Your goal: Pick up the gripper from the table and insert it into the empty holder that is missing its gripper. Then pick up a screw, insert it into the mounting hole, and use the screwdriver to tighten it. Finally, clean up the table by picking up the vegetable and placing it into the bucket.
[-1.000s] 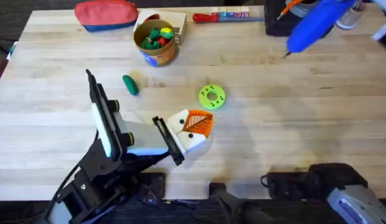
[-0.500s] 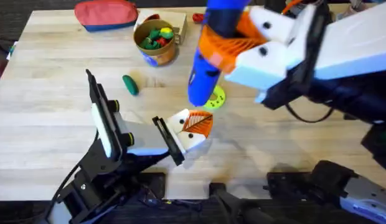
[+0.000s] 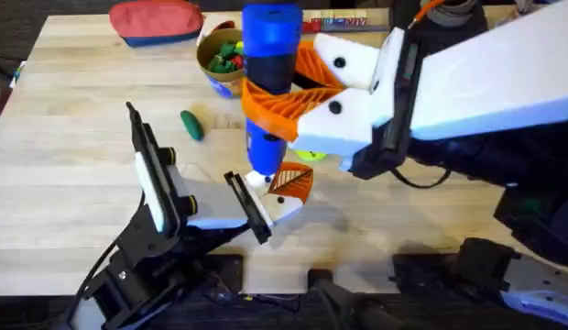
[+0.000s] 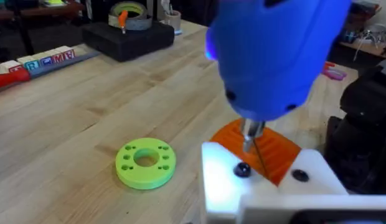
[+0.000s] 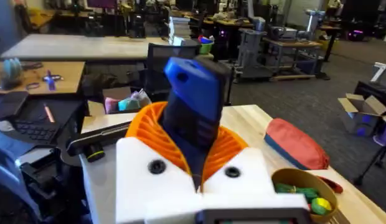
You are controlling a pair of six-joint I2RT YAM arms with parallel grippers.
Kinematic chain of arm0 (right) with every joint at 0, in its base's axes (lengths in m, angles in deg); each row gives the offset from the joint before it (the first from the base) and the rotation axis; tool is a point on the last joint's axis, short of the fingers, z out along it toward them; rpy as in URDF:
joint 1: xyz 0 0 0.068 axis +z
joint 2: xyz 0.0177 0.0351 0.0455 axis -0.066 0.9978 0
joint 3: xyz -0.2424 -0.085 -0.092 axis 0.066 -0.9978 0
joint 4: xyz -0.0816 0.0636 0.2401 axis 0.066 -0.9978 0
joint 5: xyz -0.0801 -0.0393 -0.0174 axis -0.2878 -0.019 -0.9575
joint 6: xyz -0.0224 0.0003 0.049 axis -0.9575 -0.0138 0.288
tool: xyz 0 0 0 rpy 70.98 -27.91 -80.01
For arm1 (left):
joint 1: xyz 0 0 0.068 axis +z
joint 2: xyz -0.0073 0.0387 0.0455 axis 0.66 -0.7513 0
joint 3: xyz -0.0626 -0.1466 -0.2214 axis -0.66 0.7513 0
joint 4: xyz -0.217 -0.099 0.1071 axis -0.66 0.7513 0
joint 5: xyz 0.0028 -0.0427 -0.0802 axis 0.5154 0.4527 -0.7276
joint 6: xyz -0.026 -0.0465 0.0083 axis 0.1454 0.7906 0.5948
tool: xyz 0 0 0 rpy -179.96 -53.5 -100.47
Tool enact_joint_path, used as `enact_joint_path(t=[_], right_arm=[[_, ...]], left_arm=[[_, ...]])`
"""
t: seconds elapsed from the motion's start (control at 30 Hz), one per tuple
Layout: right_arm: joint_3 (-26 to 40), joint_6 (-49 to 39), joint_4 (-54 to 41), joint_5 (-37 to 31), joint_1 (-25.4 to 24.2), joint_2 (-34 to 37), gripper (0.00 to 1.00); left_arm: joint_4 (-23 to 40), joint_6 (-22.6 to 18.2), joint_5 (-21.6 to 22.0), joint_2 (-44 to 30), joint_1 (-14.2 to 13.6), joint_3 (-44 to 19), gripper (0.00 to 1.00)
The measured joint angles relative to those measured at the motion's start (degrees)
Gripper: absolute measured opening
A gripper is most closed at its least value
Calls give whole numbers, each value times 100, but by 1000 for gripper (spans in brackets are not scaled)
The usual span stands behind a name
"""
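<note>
Between the right gripper's (image 3: 270, 115) orange pads, the screwdriver (image 3: 268, 64) is being clamped upright, its tip hovering just above the screw (image 4: 242, 169) in the holder (image 3: 277, 203); tightening appears to be starting, calling for seating the bit squarely. The left gripper (image 3: 197, 183) is shut, one finger touching the holder. Farther off, the vegetable (image 3: 191, 125) and bucket (image 3: 225, 57) are awaiting cleanup; the green disc (image 4: 145, 162) is lying near the bit.

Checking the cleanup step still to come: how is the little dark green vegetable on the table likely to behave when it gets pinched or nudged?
The vegetable lies on its side on bare wood, oblong with rounded ends, so a sideways nudge would probably roll it. Its smooth look suggests it could slip from a loose pinch. Being small, it is likely light, and it looks rigid rather than floppy.
</note>
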Motion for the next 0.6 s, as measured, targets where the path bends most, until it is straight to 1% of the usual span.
enact_joint_path(t=[0.6], right_arm=[[0, -42, -157, -18, 63, 0, 5]], left_arm=[[0, -2, 0, 0, 0, 0, 9]])
